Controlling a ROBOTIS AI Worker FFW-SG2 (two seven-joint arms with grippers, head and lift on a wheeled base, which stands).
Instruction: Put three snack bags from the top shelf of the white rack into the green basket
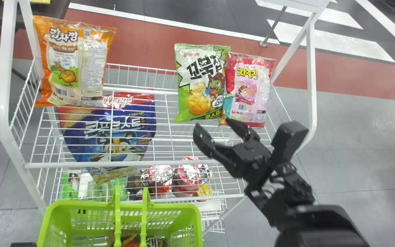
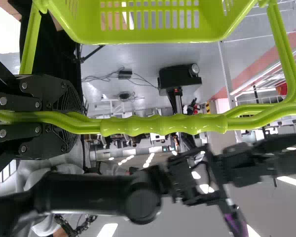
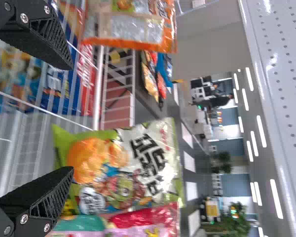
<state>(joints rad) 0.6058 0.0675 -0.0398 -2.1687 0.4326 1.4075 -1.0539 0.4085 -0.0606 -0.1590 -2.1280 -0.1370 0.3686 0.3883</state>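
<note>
Plainly, the right pincer [image 1: 214, 126] gaped wide and empty near the green bag [image 1: 197, 85]; the pink bag [image 1: 247, 91] and orange bag [image 1: 70, 65] shared its shelf [image 1: 163, 163]. The left pincer [image 2: 75, 118] gripped the basket's handle [image 2: 163, 125].

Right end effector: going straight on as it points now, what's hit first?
Probably the green snack bag, near its left edge; the right end effector angles toward it in the head view. Depth is unclear; it might slip past.
</note>
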